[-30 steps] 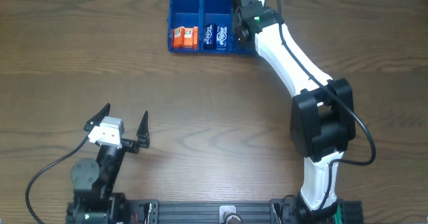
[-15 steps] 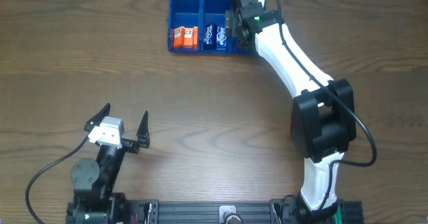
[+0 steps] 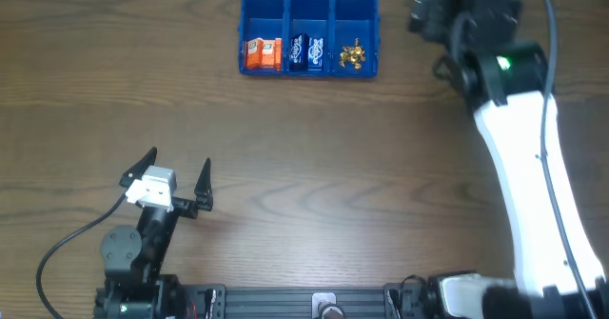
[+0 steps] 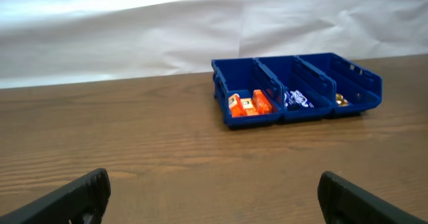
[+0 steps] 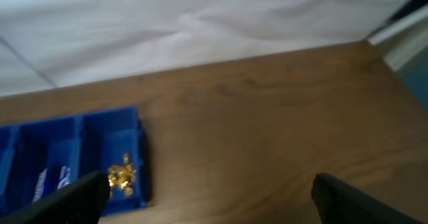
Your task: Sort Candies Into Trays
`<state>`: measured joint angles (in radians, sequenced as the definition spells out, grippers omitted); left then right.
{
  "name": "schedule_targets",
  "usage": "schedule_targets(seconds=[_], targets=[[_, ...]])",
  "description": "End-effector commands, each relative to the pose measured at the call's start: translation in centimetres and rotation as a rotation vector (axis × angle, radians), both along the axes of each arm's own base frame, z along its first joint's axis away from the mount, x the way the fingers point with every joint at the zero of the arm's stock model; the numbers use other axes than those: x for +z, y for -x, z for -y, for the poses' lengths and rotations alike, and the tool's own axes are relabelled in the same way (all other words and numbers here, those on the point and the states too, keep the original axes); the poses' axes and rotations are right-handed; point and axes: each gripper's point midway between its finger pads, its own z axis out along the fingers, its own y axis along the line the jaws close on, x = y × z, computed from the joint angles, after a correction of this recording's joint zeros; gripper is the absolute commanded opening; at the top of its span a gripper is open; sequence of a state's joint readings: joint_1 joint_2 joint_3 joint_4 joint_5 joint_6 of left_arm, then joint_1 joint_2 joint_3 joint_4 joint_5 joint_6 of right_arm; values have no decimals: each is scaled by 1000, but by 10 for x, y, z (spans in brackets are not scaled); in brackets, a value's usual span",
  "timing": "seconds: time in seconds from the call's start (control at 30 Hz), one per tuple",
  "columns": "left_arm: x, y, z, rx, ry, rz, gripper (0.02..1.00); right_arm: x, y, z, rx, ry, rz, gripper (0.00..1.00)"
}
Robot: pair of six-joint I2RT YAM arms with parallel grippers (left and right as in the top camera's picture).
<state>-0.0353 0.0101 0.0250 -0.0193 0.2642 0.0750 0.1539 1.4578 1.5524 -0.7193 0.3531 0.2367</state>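
Right pincer point(image 5: 208, 184) spread wide, partly cropped

Left arm point(image 3: 143, 248): folded low over its base, by the worktop's near-left corner. Left gripper point(image 3: 179, 162) sits a little beyond the base and points toward the far edge, its two dark fingers spread wide. Its own wrist view shows the fingertips point(image 4: 90, 190) well apart.

Right arm point(image 3: 528, 176): stretched long up the worktop's right side, white link almost straight, wrist close to the far edge. Right gripper point(image 5: 207, 184) is raised above the wood, fingers parted wide.
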Motion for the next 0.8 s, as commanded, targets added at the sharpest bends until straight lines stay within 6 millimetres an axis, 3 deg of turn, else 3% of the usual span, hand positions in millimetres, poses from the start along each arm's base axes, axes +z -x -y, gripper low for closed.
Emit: schedule_targets(seconds=[0.03,0.33,0.8], targets=[[-16,1,3,-20,9,-47,998,-23,34,7,67,20,21,1000],[-16,1,3,-20,9,-47,996,-43,94,-3,195,29,257,1000],[-16,1,3,-20,9,-47,996,-91,153,15,209,-11,502,1000]])
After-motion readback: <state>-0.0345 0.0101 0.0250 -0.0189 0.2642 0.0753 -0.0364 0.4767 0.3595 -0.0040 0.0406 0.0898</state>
